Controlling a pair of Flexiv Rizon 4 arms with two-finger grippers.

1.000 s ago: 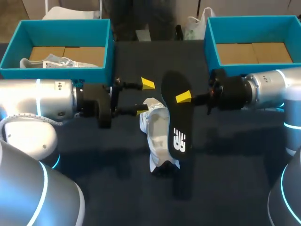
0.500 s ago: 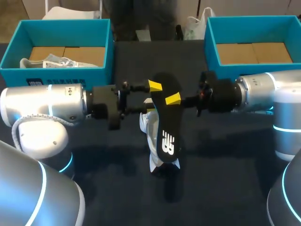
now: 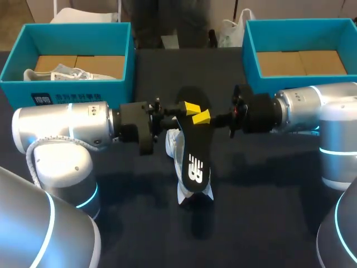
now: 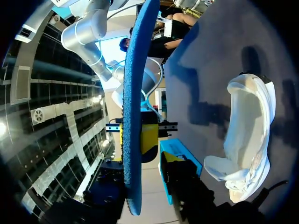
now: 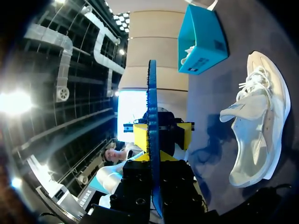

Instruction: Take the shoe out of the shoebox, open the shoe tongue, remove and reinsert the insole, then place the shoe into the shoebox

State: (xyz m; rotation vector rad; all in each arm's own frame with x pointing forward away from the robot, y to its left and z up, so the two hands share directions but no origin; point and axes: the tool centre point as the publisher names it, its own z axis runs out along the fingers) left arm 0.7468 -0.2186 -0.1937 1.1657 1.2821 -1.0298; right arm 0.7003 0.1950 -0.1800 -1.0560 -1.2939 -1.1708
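Insole (image 3: pixel 196 151) hung clamped edge-on between the yellow tips of my right gripper (image 3: pixel 203 117), just above the white shoe (image 3: pixel 174 148) standing upright on the table. Their long axes ran nearly parallel. My left gripper (image 3: pixel 189 109) sat beside the same far end; it had not gripped yet.

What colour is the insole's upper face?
Black insole with white logo; head view shows it best.

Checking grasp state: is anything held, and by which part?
The right gripper pinches the insole across its two faces, toward its far end, above the shoe. The left gripper does not grip it yet.
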